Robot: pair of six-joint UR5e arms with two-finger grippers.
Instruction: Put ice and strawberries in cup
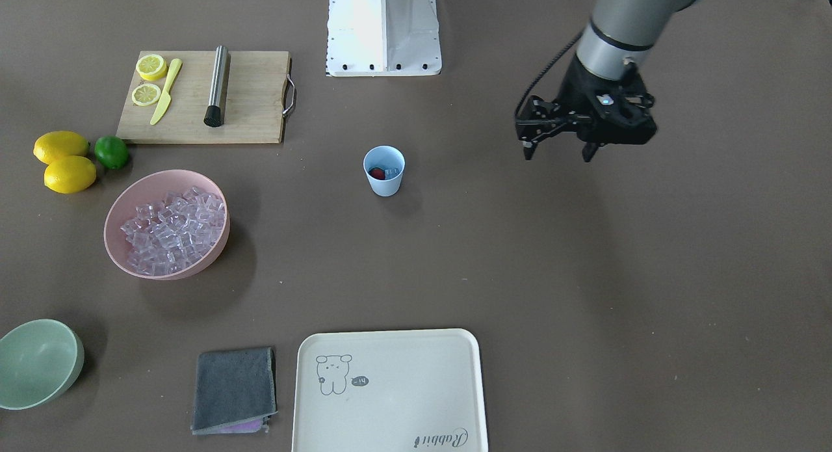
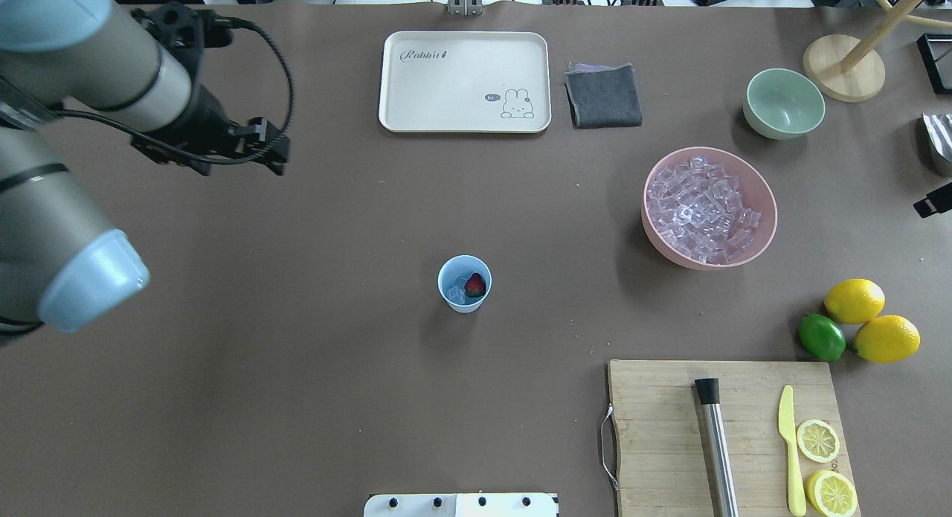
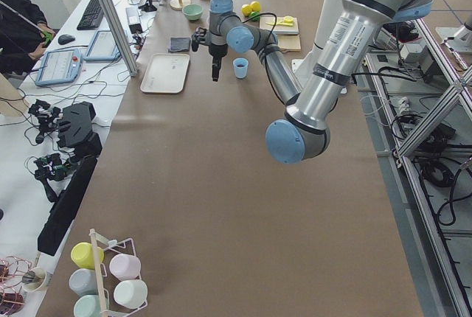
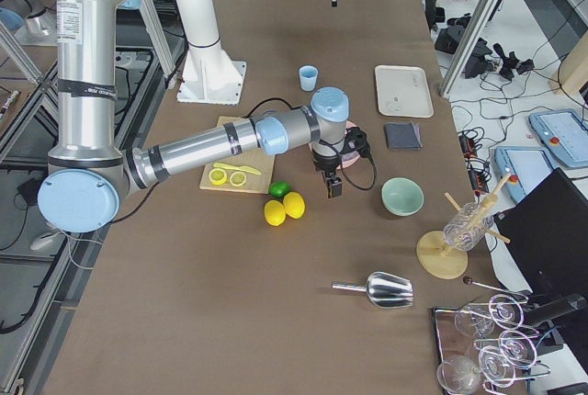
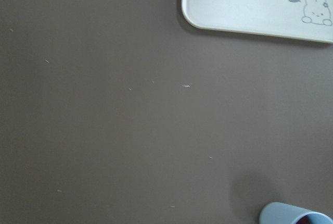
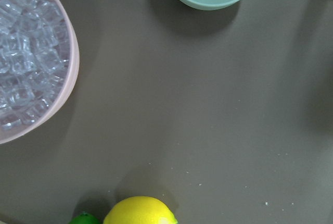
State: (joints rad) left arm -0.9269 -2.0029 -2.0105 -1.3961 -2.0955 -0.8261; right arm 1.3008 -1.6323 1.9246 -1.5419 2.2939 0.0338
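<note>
The light blue cup [image 1: 384, 179] stands upright mid-table and holds the red strawberry [image 2: 475, 284] and a few ice cubes [image 2: 455, 294]. The pink bowl [image 1: 117, 208] is heaped with ice [image 1: 172, 229]. My left gripper [image 1: 559, 154] is open and empty, hanging above bare table well to one side of the cup. The cup's rim shows in the left wrist view [image 5: 283, 212]. My right gripper [image 4: 332, 188] shows in the exterior right view, hovering between the pink bowl and the pale green bowl [image 4: 402, 196]. I cannot tell whether it is open or shut.
A wooden cutting board [image 1: 253, 114] carries lemon slices [image 1: 151, 67], a yellow knife and a steel rod [image 1: 218, 86]. Two lemons [image 1: 61, 146] and a lime [image 1: 112, 151] lie beside it. A cream tray [image 1: 390, 364], a grey cloth [image 1: 234, 390] and a metal scoop [image 4: 381, 289] are also on the table.
</note>
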